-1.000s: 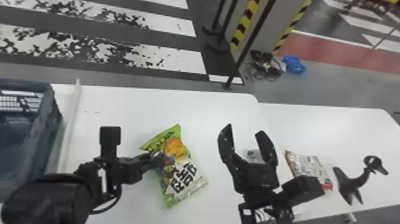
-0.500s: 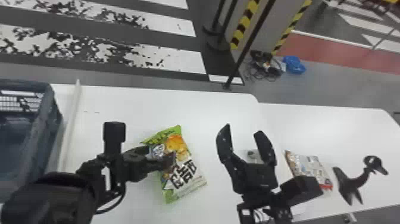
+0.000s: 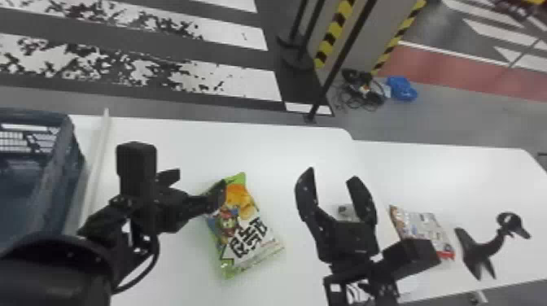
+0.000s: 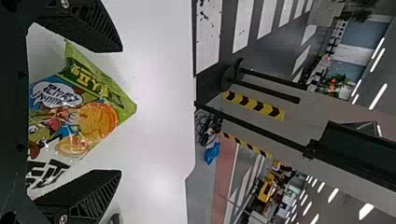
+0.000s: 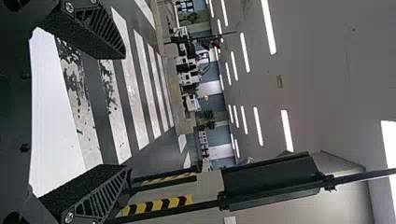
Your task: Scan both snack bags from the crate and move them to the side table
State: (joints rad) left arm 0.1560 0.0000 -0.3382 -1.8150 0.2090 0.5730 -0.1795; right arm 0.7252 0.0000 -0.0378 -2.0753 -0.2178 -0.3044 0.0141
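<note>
Left claw (image 4: 121, 111) spread wide at the green bag (image 3: 248, 240), right claw (image 3: 333, 173) open too; a shallow pinch could let it slip!

Left arm (image 3: 57, 272) was matte black, with a rounded housing, a boxy block (image 3: 136, 175) and a looping black cable (image 3: 143, 274). Right arm (image 3: 376, 285) was also black; pale strands near its wrist were probably wires (image 3: 358, 293). Left gripper (image 3: 201, 179) and right gripper (image 3: 333, 174) had black fingers (image 5: 105, 193), with slanted ribs and silvery screws (image 5: 69, 217).
</note>
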